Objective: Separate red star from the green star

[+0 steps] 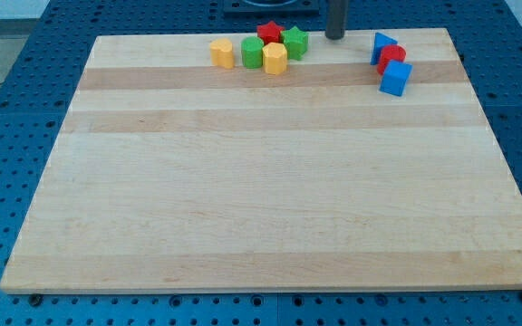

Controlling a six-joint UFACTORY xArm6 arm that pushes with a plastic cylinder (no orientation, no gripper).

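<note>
The red star (268,33) sits at the view's top, in a tight cluster of blocks. The green star (295,42) lies just to its right and touches it. A yellow hexagon block (275,59) sits below them, a green cylinder-like block (252,52) to its left, and a yellow heart-shaped block (222,52) stands slightly apart further left. My tip (334,36) rests on the board's top edge, a short way right of the green star, not touching it.
A second group stands at the top right: a blue triangle (382,45), a red cylinder-like block (391,58) and a blue cube (395,78), touching one another. The wooden board (270,181) lies on a blue perforated table (25,109).
</note>
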